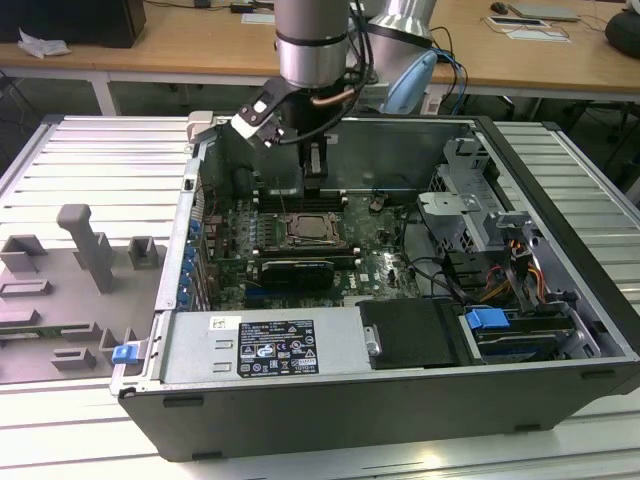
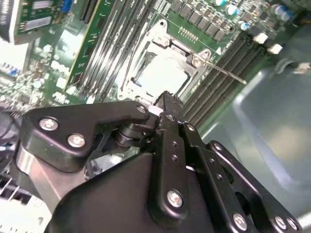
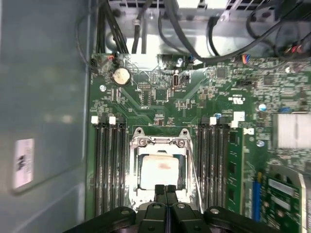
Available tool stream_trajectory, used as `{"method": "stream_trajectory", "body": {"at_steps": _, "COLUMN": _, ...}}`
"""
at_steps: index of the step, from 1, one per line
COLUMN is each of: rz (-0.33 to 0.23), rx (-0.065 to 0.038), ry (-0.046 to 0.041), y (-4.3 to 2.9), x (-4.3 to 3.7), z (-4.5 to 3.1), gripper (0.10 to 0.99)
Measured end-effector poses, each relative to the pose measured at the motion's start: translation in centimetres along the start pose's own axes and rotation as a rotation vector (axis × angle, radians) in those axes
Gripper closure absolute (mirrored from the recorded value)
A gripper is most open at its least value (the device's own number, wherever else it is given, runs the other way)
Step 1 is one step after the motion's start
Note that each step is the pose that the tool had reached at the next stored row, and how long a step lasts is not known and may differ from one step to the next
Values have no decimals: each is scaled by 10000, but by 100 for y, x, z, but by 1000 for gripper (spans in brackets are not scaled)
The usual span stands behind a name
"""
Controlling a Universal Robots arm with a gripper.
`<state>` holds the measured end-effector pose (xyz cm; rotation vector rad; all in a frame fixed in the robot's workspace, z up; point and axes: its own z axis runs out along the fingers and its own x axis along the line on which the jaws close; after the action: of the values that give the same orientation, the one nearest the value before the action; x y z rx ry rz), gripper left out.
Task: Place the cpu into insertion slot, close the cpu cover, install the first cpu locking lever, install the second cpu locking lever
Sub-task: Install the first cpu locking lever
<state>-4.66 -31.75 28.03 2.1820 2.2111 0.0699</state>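
Silvery metal catches the light in the middle of the green motherboard point(image 3: 160, 92). The cpu cover point(image 3: 160, 143) lies down flat, and through its window the pale top of the cpu point(image 3: 160, 170) shows, seated in the insertion slot point(image 1: 311, 229). A thin wire locking lever point(image 2: 226, 74) runs along one side of the socket. In the second wrist view its free end sticks out over the neighbouring memory slots point(image 3: 214, 165), so it does not look tucked home.

The arm reaches straight down into the open computer case point(image 1: 560, 300), which lies on its side on a ribbed metal tabletop point(image 1: 100, 150). The gripper point(image 3: 165, 188) hangs just above the edge of the socket. Its black fingers point(image 3: 160, 190) are pressed together with only a seam between them and nothing in their hold. In the exterior view it sits at the far edge of the socket, near the back wall of the case.

Banks of long memory slots flank the socket on both sides, and a round coin battery point(image 3: 120, 74) sits further up the board. On the exterior view's left, grey moulded holders point(image 1: 85, 240) stand on the tabletop beside the case.
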Motion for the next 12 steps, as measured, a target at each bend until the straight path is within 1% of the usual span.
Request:
{"method": "stream_trajectory", "body": {"at_steps": 1, "rz": 0, "rx": -1, "ry": -2, "y": 3, "x": 0, "z": -43, "gripper": 980}}
{"method": "stream_trajectory", "body": {"at_steps": 2, "rz": 0, "rx": -1, "ry": -4, "y": 6, "x": 1, "z": -107, "gripper": 980}}
{"method": "stream_trajectory", "body": {"at_steps": 3, "rz": 1, "rx": -1, "ry": -5, "y": 8, "x": 1, "z": -149, "gripper": 980}}
{"method": "stream_trajectory", "body": {"at_steps": 4, "rz": -9, "rx": -4, "ry": -4, "y": 9, "x": 2, "z": -167, "gripper": 980}}
{"method": "stream_trajectory", "body": {"at_steps": 5, "rz": -145, "rx": -4, "ry": 5, "y": 9, "x": 2, "z": -166, "gripper": 980}}
{"method": "stream_trajectory", "body": {"at_steps": 6, "rz": -398, "rx": -1, "ry": 18, "y": 9, "x": 2, "z": -167, "gripper": 980}}
{"method": "stream_trajectory", "body": {"at_steps": 7, "rz": -868, "rx": 3, "ry": 44, "y": 9, "x": 2, "z": -167, "gripper": 980}}
{"method": "stream_trajectory", "body": {"at_steps": 8, "rz": -1178, "rx": 5, "ry": 61, "y": 9, "x": 2, "z": -167, "gripper": 980}}
{"method": "stream_trajectory", "body": {"at_steps": 10, "rz": -1657, "rx": 8, "ry": 89, "y": 9, "x": 2, "z": -166, "gripper": 980}}
{"method": "stream_trajectory", "body": {"at_steps": 11, "rz": -2039, "rx": 11, "ry": 109, "y": 9, "x": 1, "z": -166, "gripper": 980}}
{"method": "stream_trajectory", "body": {"at_steps": 12, "rz": -2235, "rx": 12, "ry": 119, "y": 9, "x": 1, "z": -165, "gripper": 980}}
